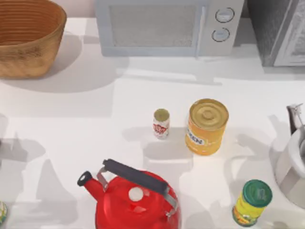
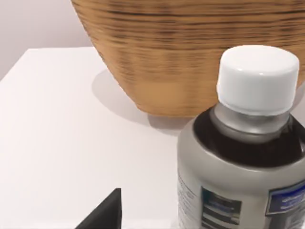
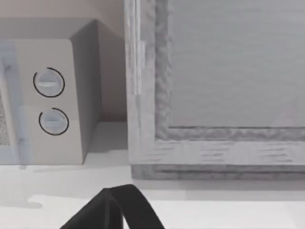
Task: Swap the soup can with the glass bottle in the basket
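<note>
White counter (image 1: 71, 124) stretches below a microwave (image 1: 167, 26) against the back wall. At its centre stands the soup can (image 1: 161, 123), upright and untouched, just beside the big yellow can (image 1: 206, 126) on its right. The red kettle (image 1: 136, 200) sits nearer the front edge, and a green-lidded can (image 1: 252, 202) stands toward the front right. The basket (image 1: 28, 36) occupies the back left corner. In the left wrist view, the glass bottle (image 2: 245, 157) rises upright with its white cap, the basket's ribbed wall (image 2: 190, 52) behind it; one dark fingertip of the left hand (image 2: 102, 214) shows beside the bottle, and whether that hand grips it cannot be told. The right arm (image 1: 293, 162) sits at the counter's right edge, its hand's opening likewise unclear.
</note>
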